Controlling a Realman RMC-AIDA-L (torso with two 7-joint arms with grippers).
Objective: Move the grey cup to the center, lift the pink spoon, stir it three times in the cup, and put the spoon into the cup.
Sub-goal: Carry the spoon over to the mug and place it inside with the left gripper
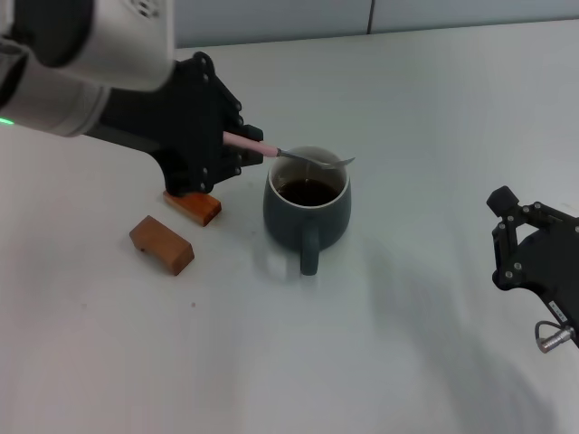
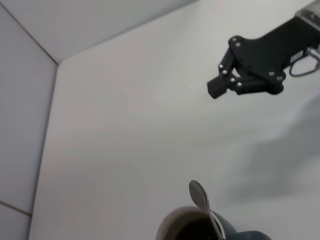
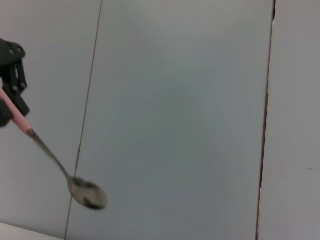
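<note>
Head view: left pincer [image 1: 237, 145] clamps pink spoon [image 1: 294, 155] over grey cup [image 1: 307, 210]; fingertips visible. Right pincer [image 1: 500, 237] parked, shut.

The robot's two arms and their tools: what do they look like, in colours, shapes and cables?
The left arm is a thick, rounded light-grey tube with a small green light at its edge. The left tool is matte black, built of flat linked plates with small screws. The right tool is the same black linkage with silver screw heads; a thin looped cable and a metal fitting hang by its base.
</note>
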